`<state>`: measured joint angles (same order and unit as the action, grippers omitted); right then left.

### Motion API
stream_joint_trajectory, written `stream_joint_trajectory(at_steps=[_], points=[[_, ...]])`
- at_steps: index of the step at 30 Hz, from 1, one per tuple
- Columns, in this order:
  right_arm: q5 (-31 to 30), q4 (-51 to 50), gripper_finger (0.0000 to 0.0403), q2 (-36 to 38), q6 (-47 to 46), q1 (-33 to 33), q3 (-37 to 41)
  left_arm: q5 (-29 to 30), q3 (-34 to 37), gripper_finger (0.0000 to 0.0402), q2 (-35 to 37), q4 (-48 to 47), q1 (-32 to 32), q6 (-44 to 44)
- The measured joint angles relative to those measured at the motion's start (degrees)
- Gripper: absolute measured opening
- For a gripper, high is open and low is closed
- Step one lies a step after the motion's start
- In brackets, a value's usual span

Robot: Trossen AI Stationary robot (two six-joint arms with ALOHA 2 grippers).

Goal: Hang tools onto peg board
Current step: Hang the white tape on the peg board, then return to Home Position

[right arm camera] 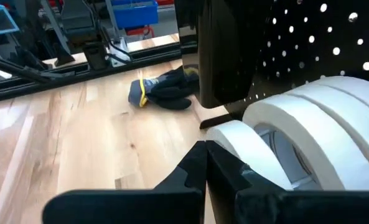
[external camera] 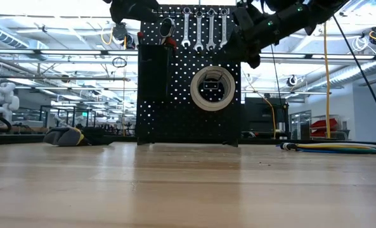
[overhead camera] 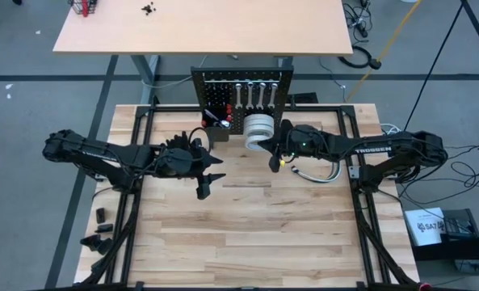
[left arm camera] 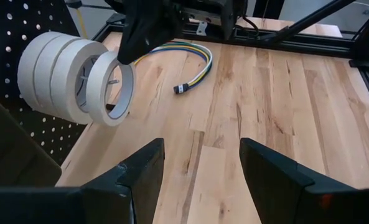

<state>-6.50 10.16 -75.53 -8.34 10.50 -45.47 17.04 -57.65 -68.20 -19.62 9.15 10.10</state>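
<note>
1. High view: we see the right gripper (overhead camera: 274,155) at the tape rolls (overhead camera: 259,129) on the peg board (overhead camera: 241,95), the left gripper (overhead camera: 207,171) waiting nearby.
2. Low view: rolls hang mid-board under the wrenches (external camera: 204,28).
3. Left wrist: our left jaws are spread, empty; the outermost roll (left arm camera: 111,89) tilts, probably not seated.
4. Right wrist: right jaws are pressed together, seemingly pinching that roll's edge to seat it.

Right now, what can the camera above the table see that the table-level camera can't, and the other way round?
Only the overhead view shows the whole left end effector, open over bare tabletop, and a second table behind. Only the table-level view shows the room behind and the peg board face-on. Both show the wrenches, tape rolls and the shut right end effector at the rolls.
</note>
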Motion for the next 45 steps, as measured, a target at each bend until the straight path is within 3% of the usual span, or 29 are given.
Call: stream_joint_trajectory(at_steps=[15, 25, 37, 45], points=[[-5.84, -0.04, 0.0, -1.56, 0.06, 0.02, -0.01, -0.01, 0.0, 0.0212, -0.02, -0.33, -0.02, -0.36], [-13.44, 3.17, 0.0, -2.29, 1.91, 0.06, 0.02, 0.06, 0.0, 0.0212, -0.02, -0.37, -0.02, -0.32], [-12.42, 5.78, 0.0, 1.74, 1.99, -0.47, 0.02, 1.61, 0.0, 0.0212, 0.26, -0.76, 0.02, -0.37], [-0.7, 1.46, 0.0, 13.71, 1.44, -0.49, 0.02, 8.05, 0.0, 0.0212, 7.55, -2.09, 0.72, -2.53]])
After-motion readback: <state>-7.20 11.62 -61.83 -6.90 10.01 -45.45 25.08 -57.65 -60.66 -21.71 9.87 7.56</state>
